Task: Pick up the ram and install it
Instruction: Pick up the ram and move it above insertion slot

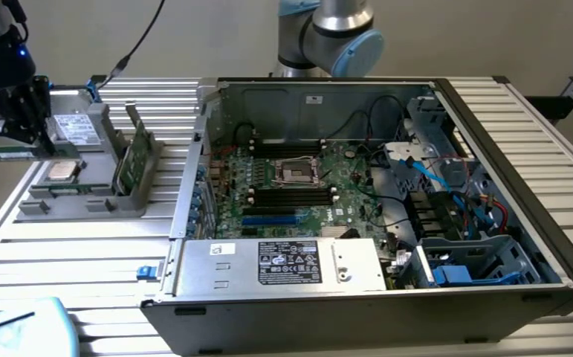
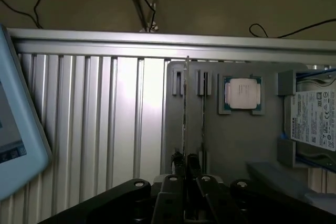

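The black claw (image 2: pixel 185 160) is pinched narrow on the ram (image 1: pixel 9 153), a thin, flat green board held edge-on between its fingers. Directly beneath the claw is a grey plastic tray (image 2: pixel 231 140). It holds a square, metal-lidded chip (image 2: pixel 242 94) and a boxy drive (image 2: pixel 315 116) whose white label seems printed but is unreadable. Below everything is a ribbed aluminium table (image 2: pixel 105 129).

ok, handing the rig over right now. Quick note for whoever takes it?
Gripper: shut on the long flat green ram stick, which hangs over the outer edge of the grey parts tray at the exterior view's left.
Done: ram gripped and apparently lifted out of the tray.
Left: the install. The ram is far from the long black memory slots on the board inside the open computer case.
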